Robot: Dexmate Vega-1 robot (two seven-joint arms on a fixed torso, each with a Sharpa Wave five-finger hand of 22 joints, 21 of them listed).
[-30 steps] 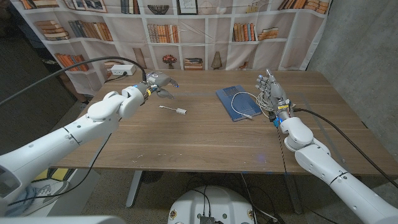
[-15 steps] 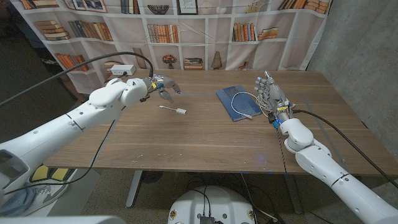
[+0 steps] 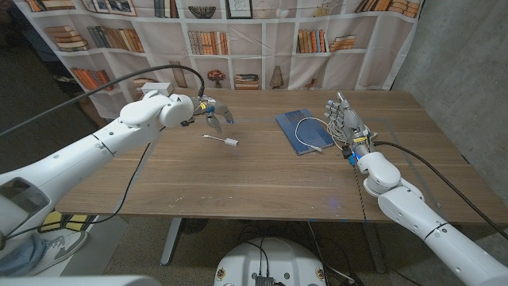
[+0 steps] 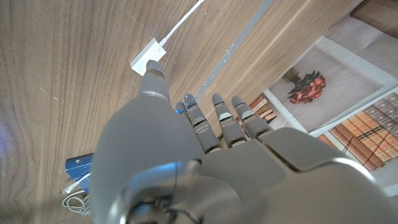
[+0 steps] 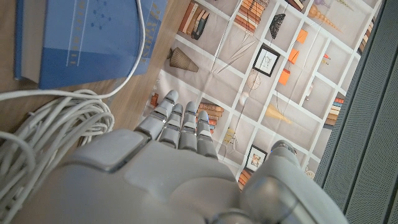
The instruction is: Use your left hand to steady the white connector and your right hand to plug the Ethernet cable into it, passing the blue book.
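Your left hand (image 3: 213, 111) hovers over the wooden table (image 3: 238, 179) with its fingers spread and nothing in them, just beyond the small white connector (image 3: 231, 142) with its short white lead, which lies on the table apart from the fingertips; in the left wrist view the connector (image 4: 148, 56) sits just past the tip of the thumb. Your right hand (image 3: 343, 121) stands upright at the right side of the table, fingers straight, close together and holding nothing. Just beside it, towards the middle, the flat blue book (image 3: 302, 129) lies on the table with the white Ethernet cable (image 3: 311, 131) looped loosely on its cover. In the right wrist view, coils of that cable (image 5: 46, 127) lie beside the book (image 5: 81, 37).
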